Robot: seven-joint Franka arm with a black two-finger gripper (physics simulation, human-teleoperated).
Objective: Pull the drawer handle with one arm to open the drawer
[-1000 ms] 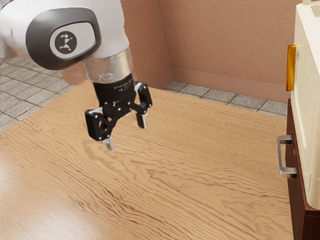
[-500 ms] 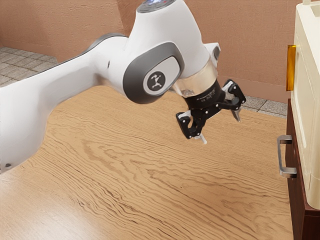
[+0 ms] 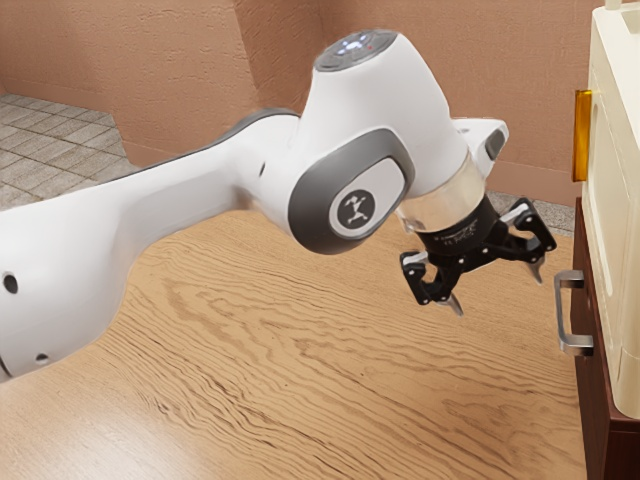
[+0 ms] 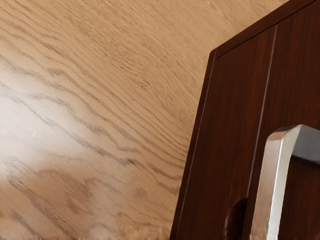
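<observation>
Gripper (image 3: 498, 290) moved closer, drawer handle (image 3: 560, 312) silvery, squared, shiny

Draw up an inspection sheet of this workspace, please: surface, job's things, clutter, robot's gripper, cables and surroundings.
Surface: wood-grained table, with a pale glare patch.
Job's things: metal handle on the front of the dark reddish-brown drawer; the drawer looks shut.
Clutter: nothing seen.
Gripper: black gripper, its jaws open and apart, over the table beside the handle, not gripping it.
Cables: nothing seen.
Surroundings: cream-coloured unit above the drawer, with an amber strip on its side; pinkish-brown walls and grey floor tiles beyond the table.
</observation>
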